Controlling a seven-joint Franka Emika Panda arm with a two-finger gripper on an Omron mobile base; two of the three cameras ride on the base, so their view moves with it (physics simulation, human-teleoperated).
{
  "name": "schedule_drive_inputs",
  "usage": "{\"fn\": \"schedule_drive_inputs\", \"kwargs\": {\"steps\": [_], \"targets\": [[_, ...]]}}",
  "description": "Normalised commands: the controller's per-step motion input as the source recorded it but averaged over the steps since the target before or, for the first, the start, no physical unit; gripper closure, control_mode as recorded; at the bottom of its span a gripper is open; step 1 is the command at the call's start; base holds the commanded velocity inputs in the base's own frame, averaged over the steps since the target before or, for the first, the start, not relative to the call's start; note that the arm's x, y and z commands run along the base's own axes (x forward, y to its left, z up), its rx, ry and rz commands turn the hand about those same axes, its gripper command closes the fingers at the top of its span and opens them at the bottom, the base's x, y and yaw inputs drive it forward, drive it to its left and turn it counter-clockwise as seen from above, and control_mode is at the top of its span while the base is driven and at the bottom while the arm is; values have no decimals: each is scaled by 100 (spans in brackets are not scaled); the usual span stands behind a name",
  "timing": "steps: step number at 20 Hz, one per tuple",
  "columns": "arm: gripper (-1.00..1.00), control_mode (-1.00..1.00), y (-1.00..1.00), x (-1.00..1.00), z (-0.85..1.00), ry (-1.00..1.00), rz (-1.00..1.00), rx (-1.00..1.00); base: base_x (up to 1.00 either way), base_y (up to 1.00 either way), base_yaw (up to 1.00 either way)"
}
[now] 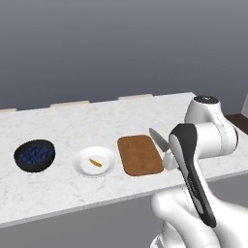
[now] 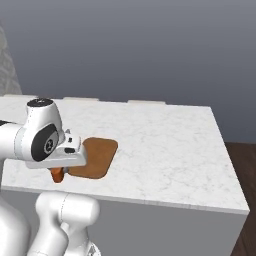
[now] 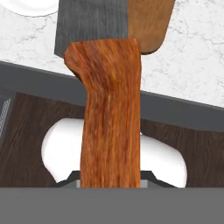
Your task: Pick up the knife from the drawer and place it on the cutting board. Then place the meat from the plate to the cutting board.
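My gripper [image 1: 169,158] is shut on the knife's orange-brown handle [image 3: 111,118], held above the counter's front edge beside the cutting board's near right corner. The grey blade [image 1: 158,139] points up and away over the board's right edge. The brown cutting board [image 1: 139,155] lies bare on the marble counter. Left of it stands the white plate [image 1: 105,156] with the small orange-brown meat [image 1: 95,162] on it. In the right base view the handle [image 2: 57,175] pokes out below the hand, next to the board [image 2: 96,155]. The drawer is out of view.
A black bowl of blue berries [image 1: 34,155] sits left of the plate. The marble counter [image 2: 165,145] stretches wide to the right of the board. Below the counter edge lies dark wood floor [image 3: 26,144].
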Motion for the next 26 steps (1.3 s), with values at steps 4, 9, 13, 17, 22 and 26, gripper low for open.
{"fn": "schedule_drive_inputs", "kwargs": {"steps": [4, 9, 13, 17, 22, 26], "targets": [[100, -100, 0, 96, 0, 3, 0, 0, 0, 0, 0], [100, -100, 0, 100, -9, 2, 0, 0, 0, 0, 0], [100, -100, 0, 100, -62, -5, 0, 0, 0, 0, 0], [100, -100, 0, 70, -74, -10, 0, 0, 0, 0, 0], [100, -100, 0, 53, -27, -2, -2, 0, 0, 0, 0], [100, -100, 0, 53, -1, 1, -4, 0, 0, 0, 0]]}}
